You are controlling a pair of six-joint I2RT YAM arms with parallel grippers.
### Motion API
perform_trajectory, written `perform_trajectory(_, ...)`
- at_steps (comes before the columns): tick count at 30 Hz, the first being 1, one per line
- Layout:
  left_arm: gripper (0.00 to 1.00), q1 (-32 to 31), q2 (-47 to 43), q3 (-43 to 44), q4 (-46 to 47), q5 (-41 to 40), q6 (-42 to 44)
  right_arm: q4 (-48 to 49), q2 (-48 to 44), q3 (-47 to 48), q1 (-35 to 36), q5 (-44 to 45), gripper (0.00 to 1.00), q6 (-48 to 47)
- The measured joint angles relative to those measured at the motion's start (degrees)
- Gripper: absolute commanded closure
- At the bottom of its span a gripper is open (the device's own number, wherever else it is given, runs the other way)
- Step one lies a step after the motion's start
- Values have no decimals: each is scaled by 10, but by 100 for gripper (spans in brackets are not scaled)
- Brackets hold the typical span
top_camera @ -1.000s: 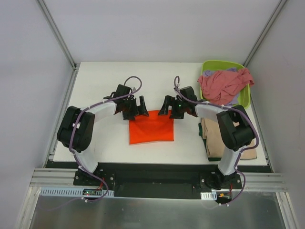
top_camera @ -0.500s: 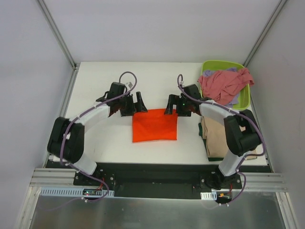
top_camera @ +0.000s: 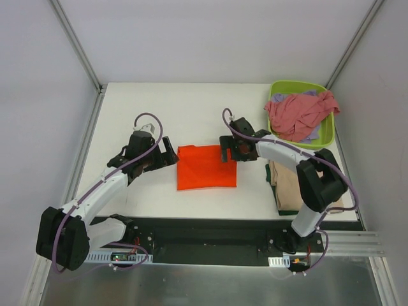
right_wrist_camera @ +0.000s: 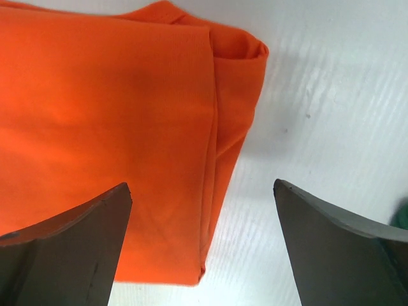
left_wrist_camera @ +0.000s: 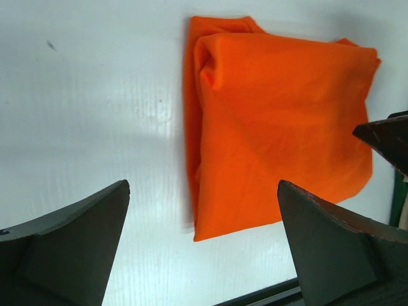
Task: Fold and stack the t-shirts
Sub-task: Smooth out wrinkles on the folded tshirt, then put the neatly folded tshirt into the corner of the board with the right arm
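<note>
The white table (top_camera: 191, 108) carries the whole job, with the two arms reaching in from its near edge toward the middle. The left arm (top_camera: 102, 188) stretches out low and long, and the right arm (top_camera: 287, 153) bends across from its own side. At the far right corner the lime-green tub (top_camera: 329, 131) holds the unfolded laundry, a crumpled pink shirt (top_camera: 299, 115) heaped over a lavender shirt (top_camera: 310, 135), apparently waiting its turn. Near the right arm's base lies a folded tan shirt (top_camera: 290, 185) with a dark edge showing beneath it, which looks to be the stack that finished pieces go onto. In the centre, flat on the table, sits the orange t-shirt (top_camera: 206, 167), already folded into a neat, squarish packet. The left gripper (top_camera: 171, 155) hovers just beside its left edge and the right gripper (top_camera: 224, 152) stands over its far right corner. Both have their fingers spread wide and hold nothing. In each wrist view the fingers straddle a layered side edge of the packet, a stance that suits pinching it from both sides so it can travel without falling open. The likely next step is to carry it over to the tan shirt. The folds at the far corners bulge slightly, so a loose grip could let the layers slide apart.
</note>
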Motion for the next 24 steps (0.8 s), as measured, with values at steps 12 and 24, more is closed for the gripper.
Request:
perform_trajectory(12,1,0,0,-8,-19,-9,-8,-23,126,87,18,18,9,64)
perform_trajectory(24,1,0,-6,-9,-21,1,-8,-27,145,104,84,93,77,127)
